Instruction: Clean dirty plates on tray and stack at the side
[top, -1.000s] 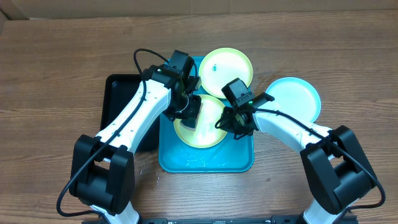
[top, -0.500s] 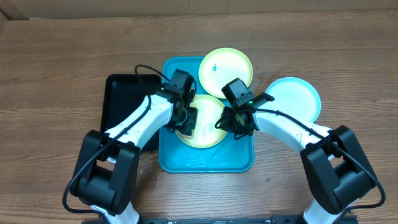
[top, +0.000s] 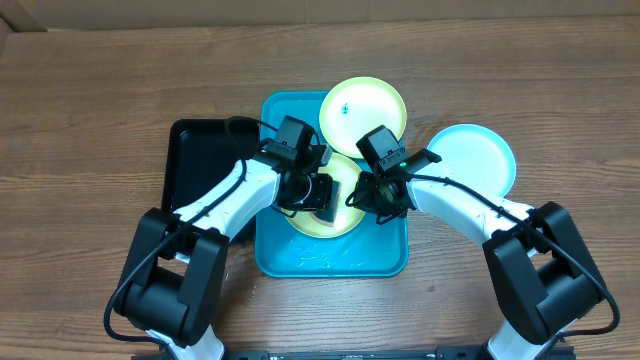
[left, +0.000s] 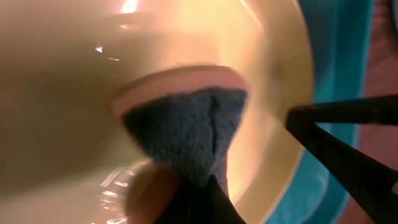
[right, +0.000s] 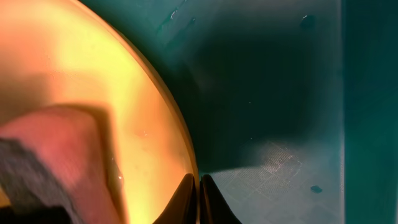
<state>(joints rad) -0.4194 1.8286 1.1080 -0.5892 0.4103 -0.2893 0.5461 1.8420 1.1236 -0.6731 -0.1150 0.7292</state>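
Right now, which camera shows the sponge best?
Left wrist: the sponge fills mid-frame, pressed on the yellow plate. Right wrist catches only its corner; overhead, the left gripper hides it.

You get nothing readable here. The plates (top: 363, 113) and the tray (top: 330, 262) show you no lettering, brand or number.

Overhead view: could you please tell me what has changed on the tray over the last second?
The left end effector, shut on the sponge, drew back toward the robot and then swept right across the yellow-green plate in the tray. The right end effector stayed pinched on that plate's rim; the other yellow-green plate and the blue plate did not move.
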